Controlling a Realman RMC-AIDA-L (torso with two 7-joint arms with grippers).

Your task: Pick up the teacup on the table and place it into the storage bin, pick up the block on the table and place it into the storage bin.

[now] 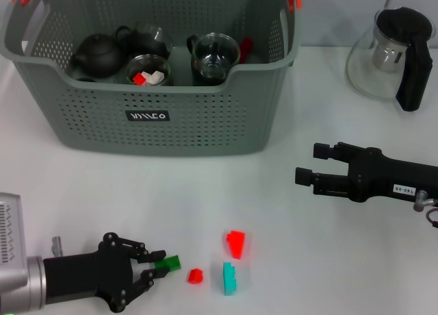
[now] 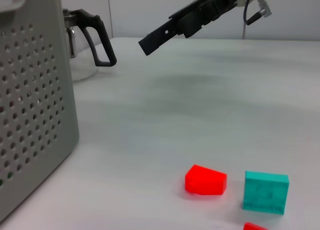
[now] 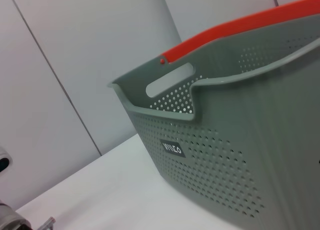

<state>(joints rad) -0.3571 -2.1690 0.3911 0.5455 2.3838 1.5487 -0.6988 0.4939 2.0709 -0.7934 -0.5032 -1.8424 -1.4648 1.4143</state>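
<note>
Grey perforated storage bin (image 1: 205, 127), black label (image 1: 148, 115) lettering illegible.

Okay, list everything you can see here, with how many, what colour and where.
storage bin: one, grey, far left of table
black teapot: one, inside bin
glass cups: at least two, clear, inside bin
glass teapot: one, black handle, far right
green block: one, at left fingertips
red blocks: two, near front
teal block: one, beside red ones
left gripper: black, front left, shut on green block
right gripper: black, open, right side
</note>
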